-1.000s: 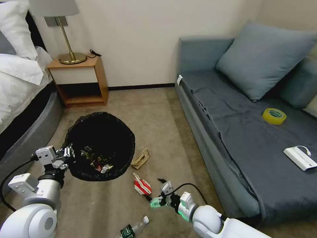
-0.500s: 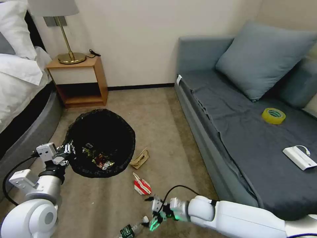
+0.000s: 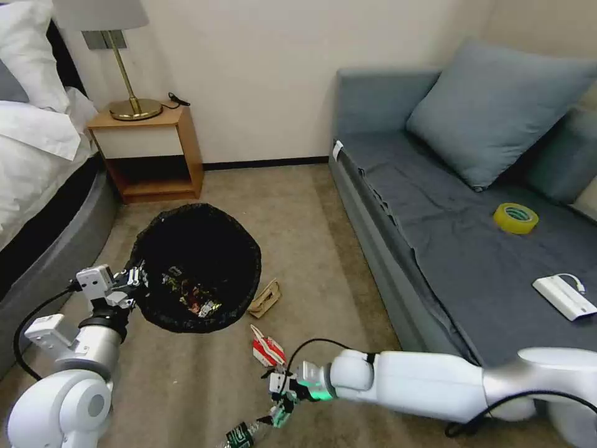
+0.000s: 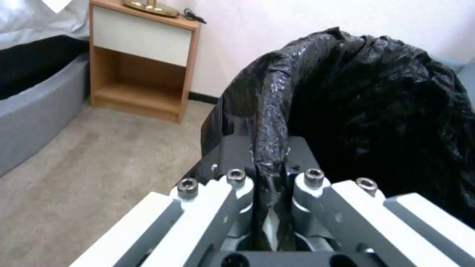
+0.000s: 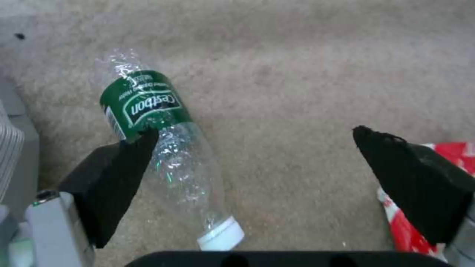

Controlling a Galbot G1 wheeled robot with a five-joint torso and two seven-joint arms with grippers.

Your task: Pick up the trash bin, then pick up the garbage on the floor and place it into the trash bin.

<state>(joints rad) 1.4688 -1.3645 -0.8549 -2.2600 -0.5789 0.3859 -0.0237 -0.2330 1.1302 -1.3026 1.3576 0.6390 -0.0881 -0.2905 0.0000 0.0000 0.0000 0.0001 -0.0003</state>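
Right end effector [image 3: 278, 398]: spread wide and low over the carpet, holding nothing; in the right wrist view its two dark fingers [image 5: 116, 181] stand on either side of bare carpet, one finger overlapping the side of the clear bottle [image 5: 166, 148].
Clear bottle: lies flat on the floor, green label toward one end and white cap toward the wrist camera; in the head view it sits at the lower edge, just beside the right end effector.
Red-and-white carton [image 3: 268, 350]: on the floor close to the right end effector, between it and the trash bin; a red corner shows by the other finger in the right wrist view.
Tan paper scrap [image 3: 265, 299]: on the floor just beside the bin's rim, on the sofa side.
Left end effector [image 4: 269, 185]: pressed together, pinching the bag-covered rim of the trash bin [image 3: 198, 267].
Trash bin: held at its rim, mouth open toward the head camera, wrappers visible inside.
Step in hand (judgement): closing in on the bottle. Done well, the fingers should straddle the bottle's body across its width before closing; at present it sits off-centre, and thin plastic may roll or crumple.
View comparison: the left wrist view shows the rim pinch plainly; the right wrist view shows the finger offset; the head view gives the overall layout.
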